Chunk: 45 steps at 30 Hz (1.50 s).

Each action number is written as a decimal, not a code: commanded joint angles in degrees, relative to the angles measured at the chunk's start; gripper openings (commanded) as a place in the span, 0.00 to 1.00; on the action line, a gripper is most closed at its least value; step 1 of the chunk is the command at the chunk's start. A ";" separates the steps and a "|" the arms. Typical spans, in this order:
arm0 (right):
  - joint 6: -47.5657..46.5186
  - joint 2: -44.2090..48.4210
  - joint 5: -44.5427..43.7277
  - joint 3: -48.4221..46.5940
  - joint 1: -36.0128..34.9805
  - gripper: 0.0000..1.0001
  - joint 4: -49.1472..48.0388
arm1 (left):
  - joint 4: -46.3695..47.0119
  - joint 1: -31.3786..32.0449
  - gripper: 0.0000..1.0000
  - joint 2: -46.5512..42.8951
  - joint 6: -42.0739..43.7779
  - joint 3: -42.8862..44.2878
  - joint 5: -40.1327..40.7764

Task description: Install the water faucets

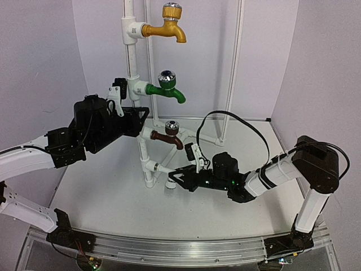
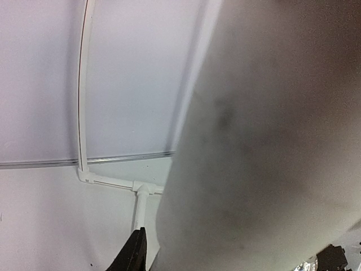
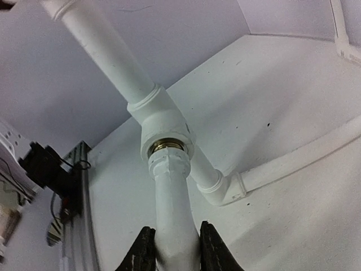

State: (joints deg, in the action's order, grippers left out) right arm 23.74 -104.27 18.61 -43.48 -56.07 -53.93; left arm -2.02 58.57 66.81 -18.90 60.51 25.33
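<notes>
A white pipe stand (image 1: 135,68) carries a yellow faucet (image 1: 166,25) at the top, a green faucet (image 1: 168,87) in the middle and a brown faucet (image 1: 168,134) lower down. My right gripper (image 1: 179,178) is shut on the white faucet (image 3: 172,209). That faucet's threaded end sits in the brass-ringed mouth of the lowest T-fitting (image 3: 161,121). My left gripper (image 1: 141,119) is clamped on the stand's upright pipe, between the green and brown faucets. In the left wrist view that pipe (image 2: 259,147) is a close blur beside one dark finger (image 2: 134,254).
The stand's base pipes (image 3: 293,161) run along the white tabletop behind the fitting. A black cable (image 1: 237,121) arcs over the right arm. Thin white frame rods (image 1: 234,68) stand at the back wall. A metal rail (image 1: 180,248) edges the near side.
</notes>
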 commanded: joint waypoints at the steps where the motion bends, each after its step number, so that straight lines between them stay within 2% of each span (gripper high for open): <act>1: 30.45 -0.63 -0.68 -2.60 1.79 0.12 -3.72 | -7.91 2.26 0.00 2.47 -16.72 0.17 -11.44; 3: 43.67 -1.36 2.33 -2.29 3.16 0.12 -3.85 | -7.91 2.25 0.00 2.54 -16.67 0.16 -11.45; 9: 67.17 -2.42 7.94 -1.04 4.91 0.25 -11.34 | -7.91 2.25 0.00 2.52 -16.37 -0.04 -11.39; 11: 72.74 -3.13 8.44 -0.52 5.28 0.35 -16.34 | -7.89 2.25 0.00 2.51 -16.28 -0.11 -11.17; 13: 76.82 -4.23 9.01 -0.30 5.65 0.58 -21.30 | -7.91 2.24 0.00 2.31 -16.25 -0.22 -11.05; 16: 75.40 -5.02 12.20 -0.60 6.58 0.80 -24.68 | -7.91 2.25 0.00 2.06 -16.16 -0.39 -10.66; 18: 70.82 -4.34 14.39 0.32 7.34 0.95 -24.68 | -7.91 2.20 0.00 1.71 -16.15 -0.67 -10.40; 19: 68.65 -3.88 14.87 1.10 7.54 0.98 -24.36 | -7.91 2.22 0.00 1.62 -16.12 -0.84 -10.32; 24: 56.34 0.53 12.29 8.91 8.89 0.98 -18.35 | -7.95 2.24 0.00 0.89 -16.09 -1.20 -9.96; 27: 42.36 5.55 8.36 10.54 10.11 0.98 -1.44 | -7.91 2.24 0.00 1.18 -16.01 -1.01 -10.03; 29: 26.66 10.35 1.89 7.53 10.19 0.98 18.59 | -7.91 2.23 0.00 1.42 -15.89 -0.71 -10.20; 31: 14.46 13.59 -6.18 3.76 10.15 0.98 32.12 | -7.91 2.25 0.00 1.60 -15.82 -0.53 -10.34; 32: 10.26 15.43 -10.31 3.38 10.18 0.98 35.16 | -7.91 2.21 0.00 1.65 -15.75 -0.56 -10.33; 35: -4.58 22.84 -20.41 5.58 10.08 0.98 37.73 | -7.95 2.24 0.00 1.77 -15.76 -0.50 -10.35; 37: -10.95 26.90 -26.11 6.48 10.07 0.98 38.59 | -8.00 2.22 0.00 1.76 -15.72 -0.50 -10.29; 40: -20.55 32.20 -28.04 7.49 10.07 0.98 37.32 | -8.00 2.22 0.00 1.85 -15.67 -0.43 -10.18; 42: -23.06 34.78 -29.94 7.98 10.03 0.98 36.34 | -8.00 2.23 0.00 1.97 -15.53 -0.38 -10.19; 45: -32.65 35.71 -25.25 6.46 10.04 0.98 39.64 | -7.99 2.25 0.00 2.21 -15.29 -0.16 -10.28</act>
State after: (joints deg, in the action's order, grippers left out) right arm 8.39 -70.20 -5.59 -36.14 -46.00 -18.26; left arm -1.72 59.11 66.92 -18.92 60.55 24.14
